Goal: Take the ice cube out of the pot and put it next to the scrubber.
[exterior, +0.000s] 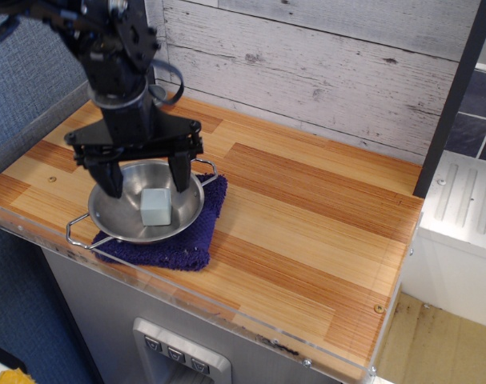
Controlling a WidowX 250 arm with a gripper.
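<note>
The ice cube (155, 207), a small pale grey-white block, sits inside the pot (114, 222), a shallow shiny steel bowl with two wire loop handles. The pot rests on a dark purple cloth. My gripper (146, 182) is open, its two black fingers spread wide and lowered over the back of the pot, just above and behind the ice cube, one finger on each side. It holds nothing. The scrubber is hidden behind my arm.
The dark purple cloth (188, 250) lies under the pot near the front left of the wooden counter (307, 216). A whitewashed plank wall (307, 64) runs along the back. A clear plastic edge borders the counter's front.
</note>
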